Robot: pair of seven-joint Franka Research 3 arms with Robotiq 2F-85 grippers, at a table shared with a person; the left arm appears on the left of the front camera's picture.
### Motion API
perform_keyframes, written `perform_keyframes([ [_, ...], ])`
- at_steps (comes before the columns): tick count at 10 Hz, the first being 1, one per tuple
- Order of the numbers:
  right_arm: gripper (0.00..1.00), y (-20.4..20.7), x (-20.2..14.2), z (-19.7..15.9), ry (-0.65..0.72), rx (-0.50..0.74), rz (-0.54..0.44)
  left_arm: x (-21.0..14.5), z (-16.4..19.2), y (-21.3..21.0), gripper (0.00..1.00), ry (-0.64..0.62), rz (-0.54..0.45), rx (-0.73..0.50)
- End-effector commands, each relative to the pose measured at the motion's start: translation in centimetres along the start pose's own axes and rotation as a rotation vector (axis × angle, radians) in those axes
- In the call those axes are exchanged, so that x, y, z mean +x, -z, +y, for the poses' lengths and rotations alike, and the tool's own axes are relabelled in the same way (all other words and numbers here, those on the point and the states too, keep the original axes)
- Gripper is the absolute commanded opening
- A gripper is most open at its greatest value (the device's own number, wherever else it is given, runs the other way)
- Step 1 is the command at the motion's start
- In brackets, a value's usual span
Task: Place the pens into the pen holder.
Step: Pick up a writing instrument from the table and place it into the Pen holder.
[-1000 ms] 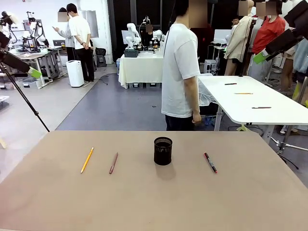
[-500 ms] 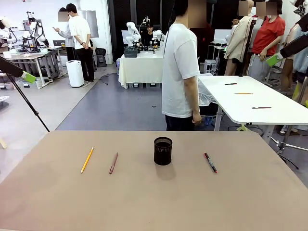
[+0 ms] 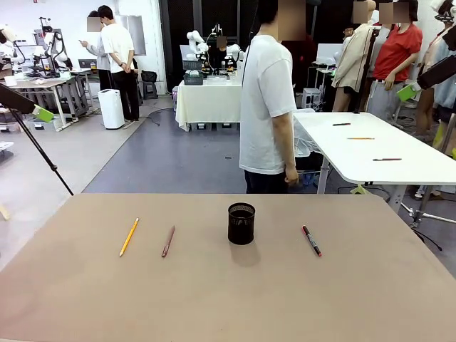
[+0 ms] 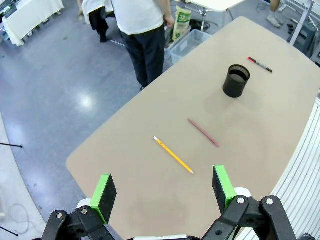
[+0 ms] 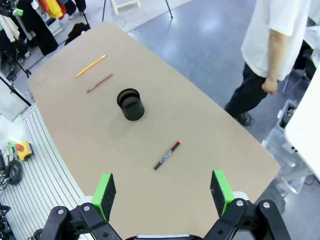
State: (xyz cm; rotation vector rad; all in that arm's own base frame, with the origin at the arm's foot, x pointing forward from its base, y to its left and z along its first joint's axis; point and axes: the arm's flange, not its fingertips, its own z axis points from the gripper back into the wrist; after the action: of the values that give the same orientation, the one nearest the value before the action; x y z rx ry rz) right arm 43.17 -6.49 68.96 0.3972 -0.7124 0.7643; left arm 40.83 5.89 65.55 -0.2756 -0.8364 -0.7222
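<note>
Front view gives us the wide tan table (image 3: 228,299), with open room around each of the task's things and every pen well clear of the edges. Our left gripper (image 4: 163,190) and right gripper (image 5: 163,190) hang high above it, jaws spread wide, holding nothing. The black wire-mesh pen holder (image 3: 241,223) stands upright at frame centre. Left wrist view puts the yellow-orange pencil (image 4: 173,155) just above our fingers, lying diagonally, with the dark red-brown pen (image 4: 203,132) roughly parallel beyond it. Right wrist view has the red-and-black pen (image 5: 167,155) lying diagonally just above the green pads, so we judge that arm nearer it.
</note>
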Motion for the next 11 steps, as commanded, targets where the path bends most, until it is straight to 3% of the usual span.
perform_keyframes([
  [1,1.0,-0.18,0.05,0.05,-0.001,0.01,-0.011,-0.01,-0.1,-0.15,1.0,0.007,0.001,0.0],
  [11,1.0,-0.18,0.05,0.05,-0.001,0.01,-0.011,-0.01,-0.1,-0.15,1.0,0.007,0.001,0.0],
])
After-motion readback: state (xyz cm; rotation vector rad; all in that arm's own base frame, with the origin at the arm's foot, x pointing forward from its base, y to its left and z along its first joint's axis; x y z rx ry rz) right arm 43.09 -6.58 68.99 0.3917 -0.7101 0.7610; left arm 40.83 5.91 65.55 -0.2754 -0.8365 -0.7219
